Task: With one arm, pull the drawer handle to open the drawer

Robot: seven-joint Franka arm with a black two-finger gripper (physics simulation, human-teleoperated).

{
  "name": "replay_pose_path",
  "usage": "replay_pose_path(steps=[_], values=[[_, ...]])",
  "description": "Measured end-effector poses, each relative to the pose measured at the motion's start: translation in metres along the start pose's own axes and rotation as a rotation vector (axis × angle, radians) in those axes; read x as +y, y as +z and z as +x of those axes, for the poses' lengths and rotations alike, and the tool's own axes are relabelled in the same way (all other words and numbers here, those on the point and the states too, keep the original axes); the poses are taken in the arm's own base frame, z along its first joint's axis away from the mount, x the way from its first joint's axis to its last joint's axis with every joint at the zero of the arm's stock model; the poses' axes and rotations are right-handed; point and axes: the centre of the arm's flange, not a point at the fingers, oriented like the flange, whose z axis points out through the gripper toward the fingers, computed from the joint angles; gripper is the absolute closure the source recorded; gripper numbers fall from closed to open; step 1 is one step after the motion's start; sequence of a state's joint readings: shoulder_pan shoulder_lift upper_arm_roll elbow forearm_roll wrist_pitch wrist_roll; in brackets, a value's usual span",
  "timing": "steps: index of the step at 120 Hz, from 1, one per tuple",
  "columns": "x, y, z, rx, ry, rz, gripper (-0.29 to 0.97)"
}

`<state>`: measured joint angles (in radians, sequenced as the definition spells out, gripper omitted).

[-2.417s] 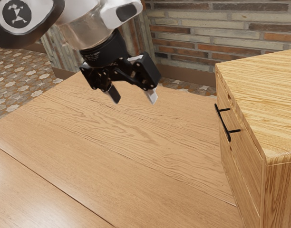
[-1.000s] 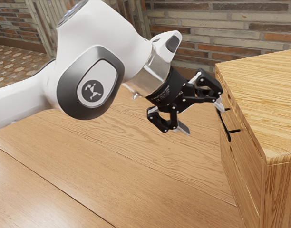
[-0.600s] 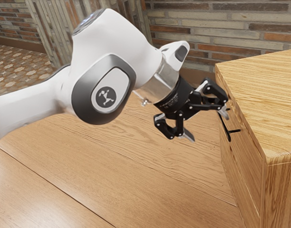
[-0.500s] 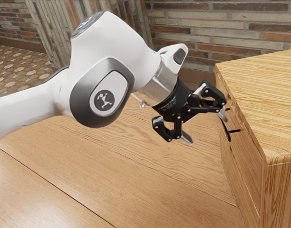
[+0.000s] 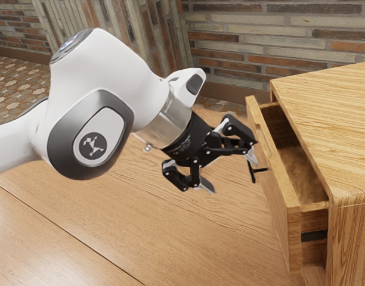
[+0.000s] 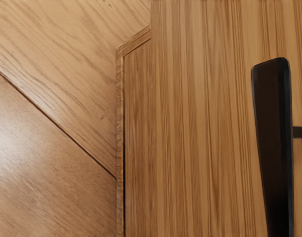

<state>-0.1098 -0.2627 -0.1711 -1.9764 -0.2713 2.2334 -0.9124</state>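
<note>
Glossy white arm (image 5: 120,71), grey logo disc (image 5: 90,143), black pincer (image 5: 230,173), seemingly pale-tipped.

The white arm (image 5: 93,128) reaches in from the exterior view's left, wrist angled down, black gripper (image 5: 228,171) pointing right, its fingers (image 5: 205,186) spread wide.

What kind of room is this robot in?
Likely a make-believe home room: a brick wall, a patterned tile floor, and a wooden table holding a cabinet with an open drawer.
</note>
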Motion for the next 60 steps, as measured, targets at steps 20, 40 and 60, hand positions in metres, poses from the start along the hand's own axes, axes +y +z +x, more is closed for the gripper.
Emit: replay_pose_path(steps=[20,40,60], values=[[-0.01,-0.015,0.004,0.018,-0.016,-0.008,0.02],[-0.028,-0.021,0.005,0.026,-0.037,0.002,0.02],[-0.042,-0.027,0.005,0.033,-0.053,0.003,0.02]])
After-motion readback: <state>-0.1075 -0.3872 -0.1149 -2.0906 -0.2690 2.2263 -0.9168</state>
